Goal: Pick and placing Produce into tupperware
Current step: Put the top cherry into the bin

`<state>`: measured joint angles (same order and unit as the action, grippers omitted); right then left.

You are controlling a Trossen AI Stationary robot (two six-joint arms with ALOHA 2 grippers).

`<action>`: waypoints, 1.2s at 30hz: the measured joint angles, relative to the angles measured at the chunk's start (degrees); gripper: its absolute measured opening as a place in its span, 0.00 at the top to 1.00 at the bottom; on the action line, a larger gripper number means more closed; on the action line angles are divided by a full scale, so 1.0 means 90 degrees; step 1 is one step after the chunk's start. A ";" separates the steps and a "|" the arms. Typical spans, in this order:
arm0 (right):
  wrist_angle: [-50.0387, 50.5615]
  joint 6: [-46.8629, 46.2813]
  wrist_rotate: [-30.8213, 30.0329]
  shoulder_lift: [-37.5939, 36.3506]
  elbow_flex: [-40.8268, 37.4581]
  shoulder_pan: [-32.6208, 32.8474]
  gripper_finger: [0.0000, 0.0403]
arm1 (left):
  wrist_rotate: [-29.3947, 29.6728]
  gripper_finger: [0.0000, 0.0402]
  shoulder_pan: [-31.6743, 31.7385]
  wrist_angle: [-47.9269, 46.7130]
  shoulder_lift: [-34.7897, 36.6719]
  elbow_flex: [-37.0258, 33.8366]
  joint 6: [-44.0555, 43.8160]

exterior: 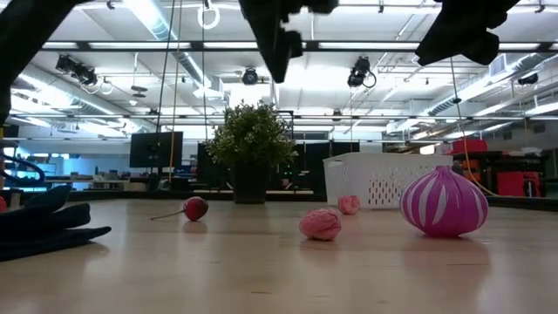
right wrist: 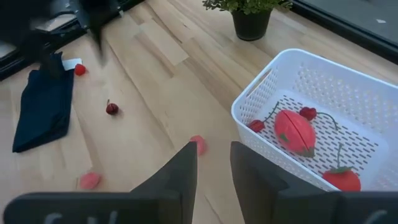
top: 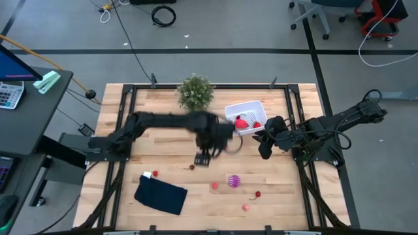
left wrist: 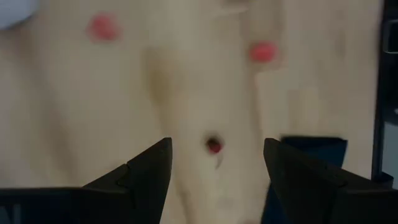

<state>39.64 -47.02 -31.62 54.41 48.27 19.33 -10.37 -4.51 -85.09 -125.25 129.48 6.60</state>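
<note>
White basket (top: pixel 250 111) sits just right of the potted plant (top: pixel 195 92), long axis slanted on the wood table (top: pixel 163 117); holds a big red fruit (right wrist: pixel 295 132), a tomato (right wrist: pixel 341 179) and cherries. Loose dark cherry (top: pixel 191 167) lies in front of the plant, stem off to one side. Spiky purple piece (top: pixel 234 181), pink fruits and blue cloth (top: pixel 160 195) farther front. Left gripper (left wrist: pixel 214 168) above the cherry, fingers wide apart, empty. Right gripper (right wrist: pixel 213 168) near the basket, narrow gap, holding nothing. Concrete floor, open lab behind.

Bare wood around cherry (top: pixel 191 167); potted plant (top: pixel 195 92) beside basket (top: pixel 230 112).
</note>
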 joint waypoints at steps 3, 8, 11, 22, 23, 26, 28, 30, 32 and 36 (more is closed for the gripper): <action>0.0005 -0.0143 0.0000 0.0000 0.0000 0.0001 0.74 | -0.0001 0.36 -0.0505 0.0418 -0.0001 -0.0299 -0.0009; 0.0017 -0.0209 0.0000 0.0000 0.0000 0.0170 0.74 | 0.0608 0.36 -0.1143 0.0648 -0.0001 -0.1072 -0.0378; 0.0013 -0.0213 -0.0059 0.0004 0.0000 0.0304 0.74 | 0.1201 0.37 -0.1358 0.0647 -0.0003 -0.1658 -0.0543; 0.0001 -0.0710 -0.0519 0.0121 -0.0001 0.0736 0.74 | 0.1431 0.43 -0.1371 0.2174 -0.0005 -0.3733 -0.1043; 0.0005 -0.0729 -0.0518 0.0160 -0.0002 0.0796 0.74 | 0.1475 0.44 -0.1340 0.2172 -0.0005 -0.3823 -0.1122; 0.0002 -0.0727 -0.0501 0.0255 -0.0002 0.0896 0.74 | 0.1593 0.46 -0.1224 0.2099 -0.0008 -0.3986 -0.1355; 0.0002 -0.0724 -0.0474 0.0293 -0.0002 0.0923 0.74 | 0.1600 0.48 -0.1163 0.2068 -0.0010 -0.3988 -0.1502; 0.0002 -0.0724 -0.0469 0.0293 -0.0002 0.0913 0.74 | 0.1605 0.49 -0.1114 0.2068 -0.0010 -0.3988 -0.1548; 0.0004 -0.0701 -0.0471 0.0281 -0.0002 0.0911 0.74 | 0.1604 0.50 -0.1080 0.2052 0.0014 -0.3988 -0.1537; 0.0002 -0.0432 -0.0471 0.0277 -0.0002 0.0911 0.74 | 0.1598 0.51 -0.1016 0.1820 0.0048 -0.3988 -0.1514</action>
<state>39.66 -50.91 -35.86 56.90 48.25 27.53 4.01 -13.65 -68.71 -124.81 93.58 -7.03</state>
